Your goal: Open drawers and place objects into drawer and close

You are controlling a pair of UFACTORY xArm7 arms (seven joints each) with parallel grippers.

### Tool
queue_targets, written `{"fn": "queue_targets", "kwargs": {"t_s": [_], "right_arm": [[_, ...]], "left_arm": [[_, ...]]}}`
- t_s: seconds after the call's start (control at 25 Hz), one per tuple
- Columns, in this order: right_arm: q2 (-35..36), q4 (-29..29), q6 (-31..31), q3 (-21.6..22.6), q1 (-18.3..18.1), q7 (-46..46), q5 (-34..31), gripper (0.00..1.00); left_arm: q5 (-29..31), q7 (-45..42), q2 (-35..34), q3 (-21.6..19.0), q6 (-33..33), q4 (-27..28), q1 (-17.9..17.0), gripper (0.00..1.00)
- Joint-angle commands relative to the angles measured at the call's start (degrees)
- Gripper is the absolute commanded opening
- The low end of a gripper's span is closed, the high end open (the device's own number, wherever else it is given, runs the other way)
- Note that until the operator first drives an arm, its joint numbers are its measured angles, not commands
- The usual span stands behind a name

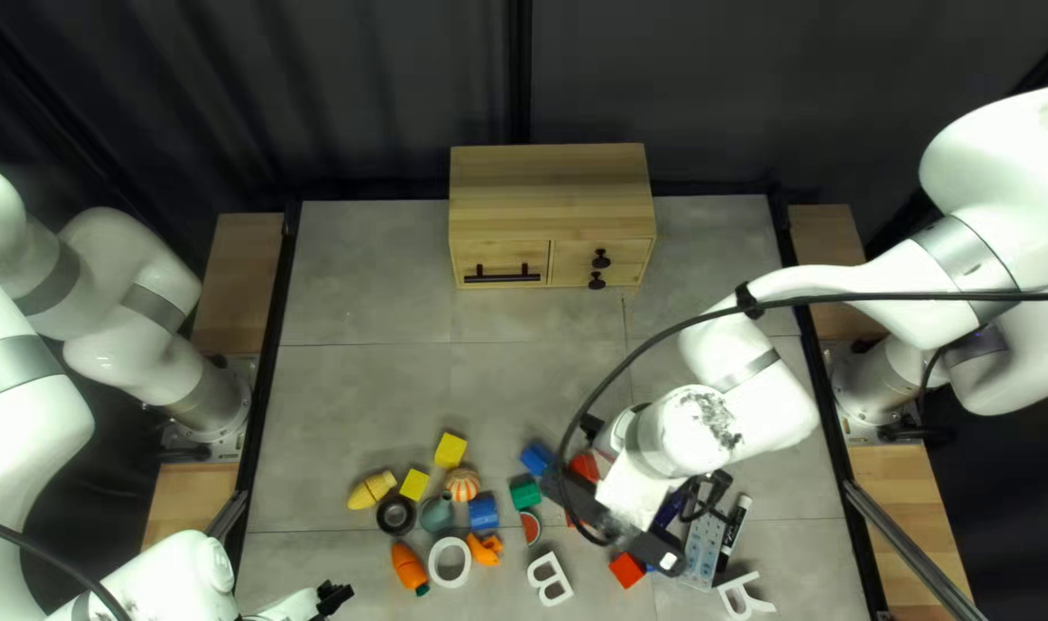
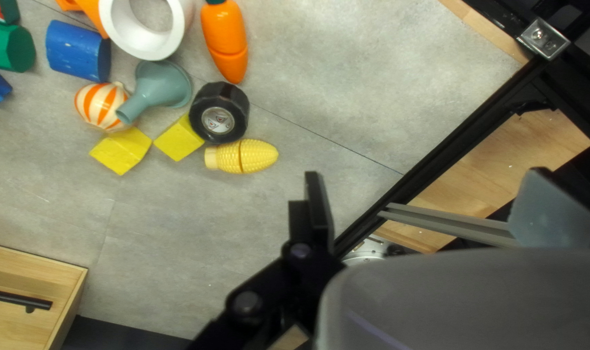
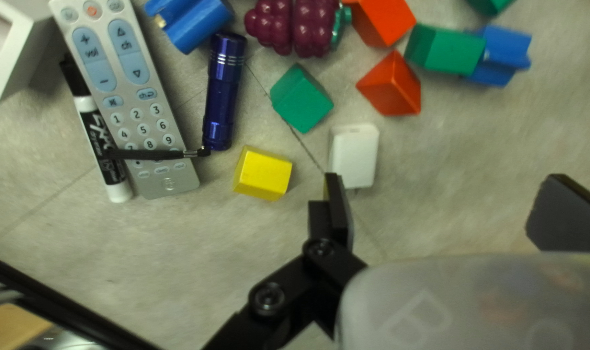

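A wooden cabinet stands at the far side, its bar-handled drawer and two knobbed drawers closed. My left gripper is at the near left; in its wrist view the gripper is open and empty, beside the toy corn and black tape roll. My right gripper, partly hidden by its arm, is over the items at the near right. In its wrist view the gripper is open; a white adapter lies just ahead of one finger, a yellow block beside it.
Toy carrot, white ring, funnel and colored blocks lie scattered near my left gripper. Around the right one are a remote, marker, purple flashlight and toy grapes. A black cable crosses above the table.
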Motion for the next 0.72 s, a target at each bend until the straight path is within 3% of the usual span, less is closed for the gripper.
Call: {"fn": "queue_targets", "kwargs": {"t_s": [0.04, 0.32, 0.72], "right_arm": [[-0.08, 0.35, 1.75, -0.77, -1.22, -10.23, -3.22, 1.0], [-4.76, -4.3, -1.41, -3.32, -4.23, -23.57, -6.38, 1.0], [-4.76, -4.3, -1.41, -3.32, -4.23, -23.57, -6.38, 1.0]], "left_arm": [[0.0, 0.0, 0.0, 0.0, 0.0, 0.0, 0.0, 1.0], [0.0, 0.0, 0.0, 0.0, 0.0, 0.0, 0.0, 1.0], [0.0, 0.0, 0.0, 0.0, 0.0, 0.0, 0.0, 1.0]]}}
